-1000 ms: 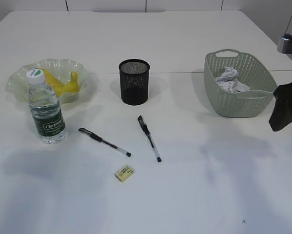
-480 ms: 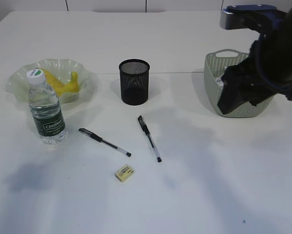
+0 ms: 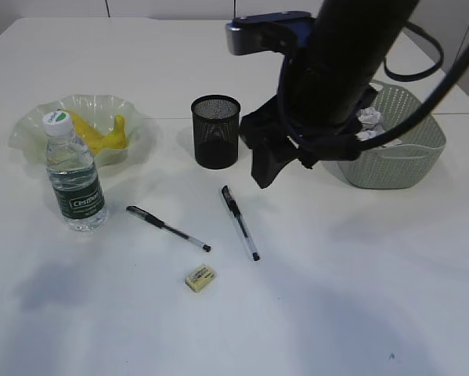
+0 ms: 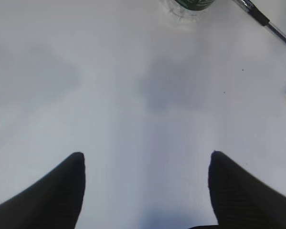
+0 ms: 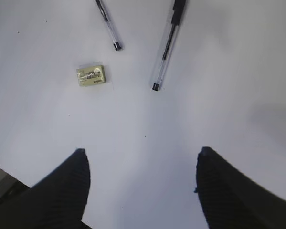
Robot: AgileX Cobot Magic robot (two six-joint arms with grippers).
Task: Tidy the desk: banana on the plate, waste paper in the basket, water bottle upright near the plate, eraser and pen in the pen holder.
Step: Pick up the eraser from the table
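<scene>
Exterior view: the right hand [image 3: 267,166] hangs above the white tabletop [image 3: 359,282], between the black mesh pen holder [image 3: 215,131] and the green basket [image 3: 391,141], fingers spread wide with nothing between them. Crumpled waste paper [image 3: 369,119] lies in the basket. The banana [image 3: 101,137] sits on the wavy glass plate [image 3: 38,121], and the water bottle [image 3: 73,174] stands upright just beside the plate. Two pens [image 3: 239,222] [image 3: 167,228] and the yellow eraser [image 3: 199,277] lie flat on the tabletop. From the left wrist, the left hand [image 4: 145,181] hovers wide over bare tabletop, empty.
</scene>
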